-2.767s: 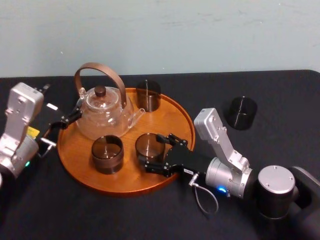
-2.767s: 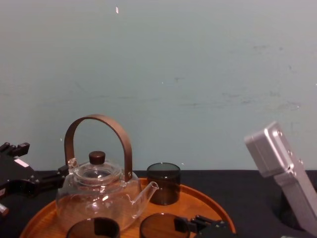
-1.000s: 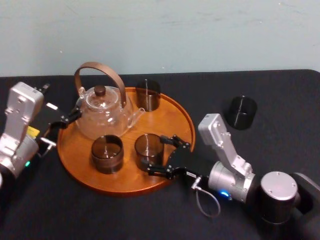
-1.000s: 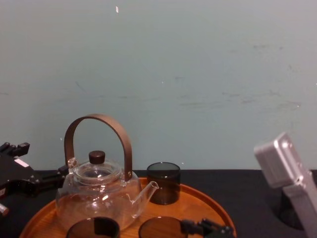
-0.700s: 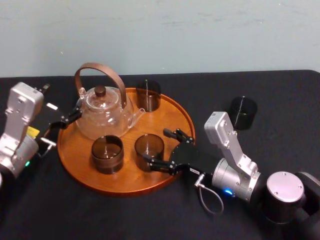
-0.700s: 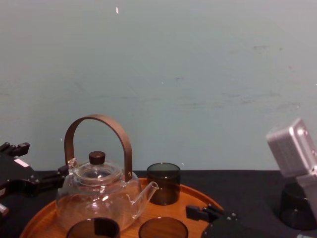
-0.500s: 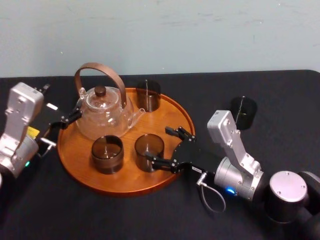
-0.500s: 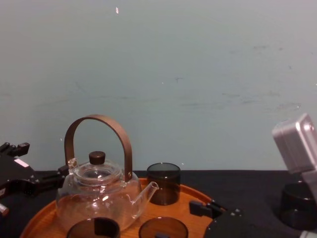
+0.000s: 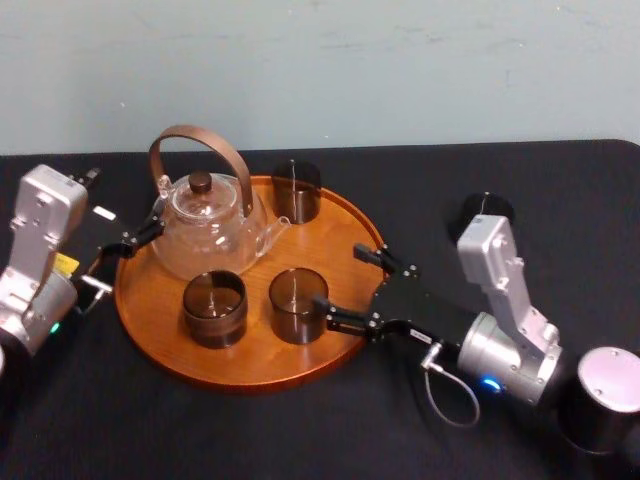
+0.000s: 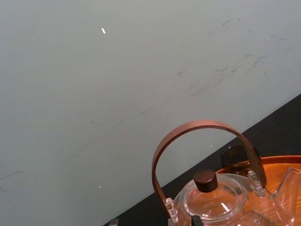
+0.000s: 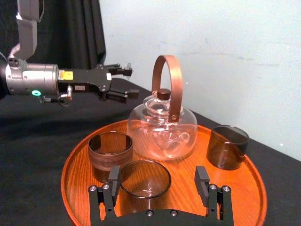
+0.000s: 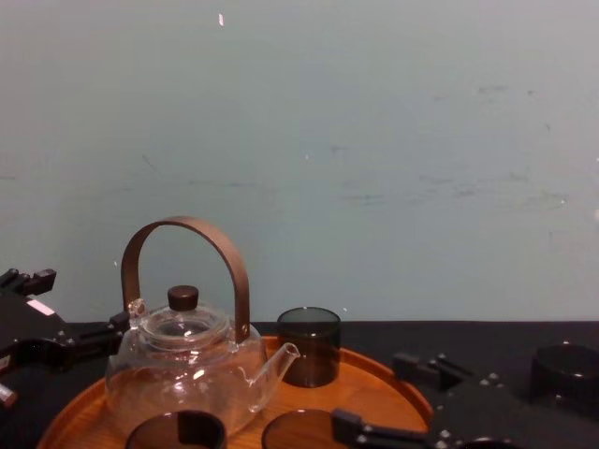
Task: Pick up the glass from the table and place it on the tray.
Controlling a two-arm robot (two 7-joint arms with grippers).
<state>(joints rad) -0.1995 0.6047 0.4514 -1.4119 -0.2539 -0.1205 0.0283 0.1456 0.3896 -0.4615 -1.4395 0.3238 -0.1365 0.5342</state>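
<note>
On the table [image 9: 560, 180], the tray [image 9: 330, 230] is bearing the glass [image 9: 297, 303] at 4 o'clock. The right hand [image 9: 362, 292] is hovering beside it, spread empty for clearance; the left hand [image 9: 140, 235] is idling open.

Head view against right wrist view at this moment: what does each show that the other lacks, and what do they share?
Head view: a dark glass standing on the black table beyond the right arm, off the tray. Right wrist view: a dark curtain behind the left arm. Shared: the tray carrying the teapot and three glasses, the open right tool by the nearest one, and the left tool beside the teapot.
</note>
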